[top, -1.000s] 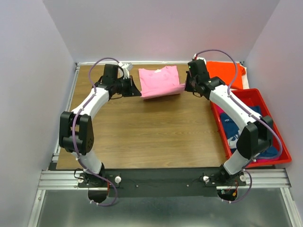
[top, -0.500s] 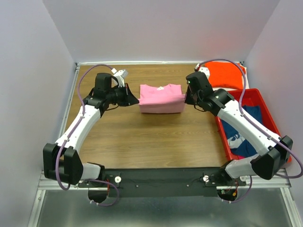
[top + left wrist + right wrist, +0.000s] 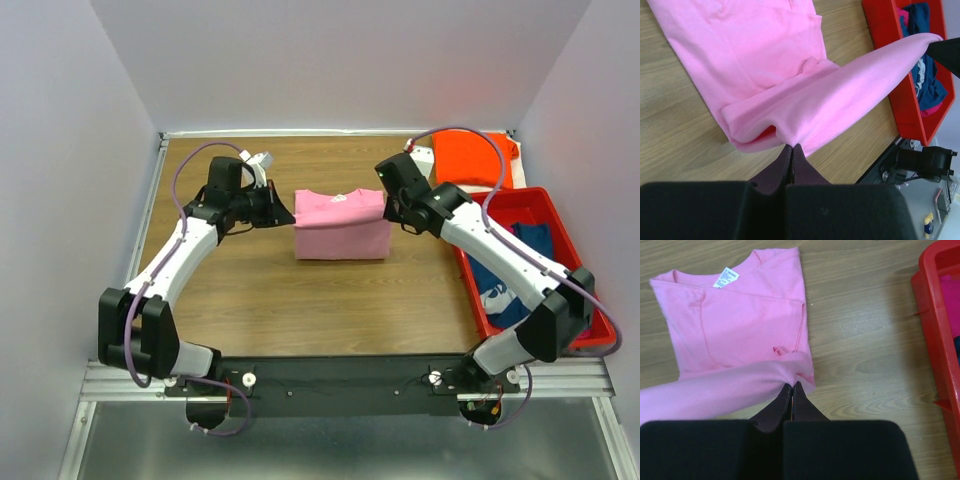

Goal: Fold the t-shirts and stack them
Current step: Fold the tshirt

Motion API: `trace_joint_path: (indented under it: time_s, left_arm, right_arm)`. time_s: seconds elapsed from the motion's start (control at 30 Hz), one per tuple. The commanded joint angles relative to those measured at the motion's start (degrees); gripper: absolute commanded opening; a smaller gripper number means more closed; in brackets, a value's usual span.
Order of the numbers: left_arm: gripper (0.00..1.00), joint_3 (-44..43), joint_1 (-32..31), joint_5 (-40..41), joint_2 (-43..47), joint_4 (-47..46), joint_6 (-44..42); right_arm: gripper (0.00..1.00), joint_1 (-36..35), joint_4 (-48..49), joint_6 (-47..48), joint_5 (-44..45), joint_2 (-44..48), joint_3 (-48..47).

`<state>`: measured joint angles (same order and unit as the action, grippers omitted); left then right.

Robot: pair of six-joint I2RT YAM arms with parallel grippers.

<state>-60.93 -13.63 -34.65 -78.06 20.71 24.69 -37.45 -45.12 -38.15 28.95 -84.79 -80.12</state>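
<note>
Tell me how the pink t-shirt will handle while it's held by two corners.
Probably floppy: the pink t-shirt drapes between the left gripper and right gripper, both pinching its edge. Likely light, since thin fingertip pinches carry the lifted fold. It may bunch if pushed; wrinkles gather at each pinch.

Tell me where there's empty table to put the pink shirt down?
Most bare table lies between the pink t-shirt and the arm bases. Another patch lies behind the shirt, by the back wall. The right side is crowded: orange t-shirt, red bin.
</note>
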Motion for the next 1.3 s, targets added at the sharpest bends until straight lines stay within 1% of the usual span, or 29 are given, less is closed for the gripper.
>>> trace_joint_path:
  time_s: [0.0,0.23,0.47,0.63,0.67,0.8,0.83,0.9,0.97,1.0,1.2,1.23,1.27]
  left_arm:
    - [0.00,-3.05,0.09,1.78,-3.57,-0.58,-1.22]
    - [0.00,-7.09,0.09,1.61,-9.21,-0.67,-1.48]
    - [0.00,-14.74,0.53,1.43,-17.02,0.29,-2.71]
    - [0.00,-21.14,2.28,0.99,-24.14,1.96,-3.24]
    - [0.00,-22.03,2.55,0.99,-26.07,2.75,-3.33]
    - [0.00,-25.81,3.52,0.55,-30.29,3.63,-3.42]
    - [0.00,-27.04,3.78,0.47,-31.00,3.64,-3.42]
    - [0.00,-28.19,4.31,0.29,-33.37,4.16,-3.07]
    - [0.00,-29.60,4.75,-0.24,-35.57,4.60,-2.80]
    - [0.00,-30.12,4.84,-0.06,-36.28,4.86,-2.63]
    - [0.00,-32.32,6.15,-0.24,-39.88,5.92,-0.87]
    - [0.04,-32.93,6.33,0.02,-40.32,6.27,-0.43]
    - [0.34,-33.20,6.59,1.07,-40.67,6.88,-0.17]
  right_arm:
    - [0.00,0.10,-1.81,-0.35,6.55,-3.53,-3.02]
    - [0.00,2.56,-1.37,0.71,6.56,-8.63,-6.89]
    - [0.00,5.81,0.21,3.61,5.86,-15.22,-12.95]
    - [0.00,8.44,1.18,6.42,4.10,-21.46,-19.63]
    - [0.00,9.14,1.44,7.47,3.31,-23.90,-21.99]
    - [0.00,10.55,1.88,10.19,1.99,-30.24,-27.18]
    - [0.00,10.99,1.88,10.64,1.64,-31.73,-29.98]
    - [0.00,11.52,1.88,11.52,0.59,-34.20,-32.46]
    - [0.00,12.40,1.88,12.66,-0.56,-38.58,-35.63]
    - [0.00,12.58,1.88,13.10,-1.08,-38.60,-36.85]
    - [0.01,14.16,1.88,16.09,-4.86,-46.42,-44.33]
    - [0.14,14.51,1.88,16.44,-5.56,-48.08,-45.29]
    - [0.24,14.51,1.88,16.88,-6.79,-48.71,-46.09]
